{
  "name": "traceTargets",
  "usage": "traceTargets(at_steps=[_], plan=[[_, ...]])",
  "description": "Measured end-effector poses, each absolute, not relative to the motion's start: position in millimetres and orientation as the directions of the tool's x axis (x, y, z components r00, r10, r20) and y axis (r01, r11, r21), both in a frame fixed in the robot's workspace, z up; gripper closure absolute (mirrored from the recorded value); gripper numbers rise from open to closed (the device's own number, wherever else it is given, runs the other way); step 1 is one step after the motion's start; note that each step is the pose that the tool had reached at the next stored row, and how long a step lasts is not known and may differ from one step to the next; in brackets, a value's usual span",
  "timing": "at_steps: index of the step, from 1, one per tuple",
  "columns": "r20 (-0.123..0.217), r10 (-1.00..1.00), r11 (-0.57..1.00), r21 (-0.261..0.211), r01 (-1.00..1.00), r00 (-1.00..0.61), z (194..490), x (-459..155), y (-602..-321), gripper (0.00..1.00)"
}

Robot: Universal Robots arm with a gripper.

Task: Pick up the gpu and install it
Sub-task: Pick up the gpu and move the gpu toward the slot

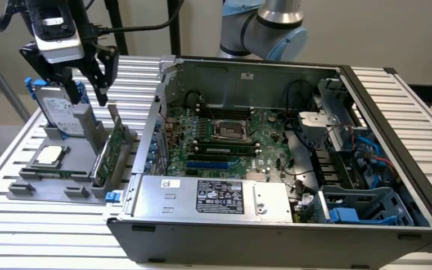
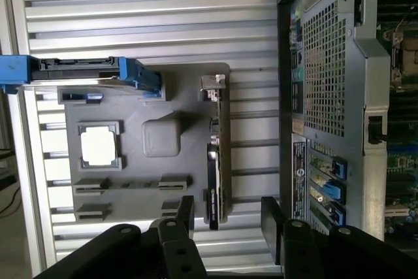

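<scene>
While the claw hangs open and empty above the gpu, which stands on edge in its holder at the exterior view's left of the case, a skewed descent could hit the drive or grip the gpu crooked

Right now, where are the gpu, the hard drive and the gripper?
gpu (image 1: 107,154): exterior view, green board face.
hard drive (image 1: 57,115): exterior view, silver face.
gripper (image 2: 228,221): wrist view, between its fingertips.
</scene>
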State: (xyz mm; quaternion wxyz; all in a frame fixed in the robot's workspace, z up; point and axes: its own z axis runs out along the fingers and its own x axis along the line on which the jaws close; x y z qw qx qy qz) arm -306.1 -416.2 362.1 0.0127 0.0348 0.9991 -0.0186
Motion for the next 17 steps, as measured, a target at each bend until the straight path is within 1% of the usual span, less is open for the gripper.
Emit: traceTargets(at_steps=[17], plan=[[-0.027, 0.069, 0.997, -0.036, 0.070, -0.997, 331.2, -306.4, -416.2, 0.46]])
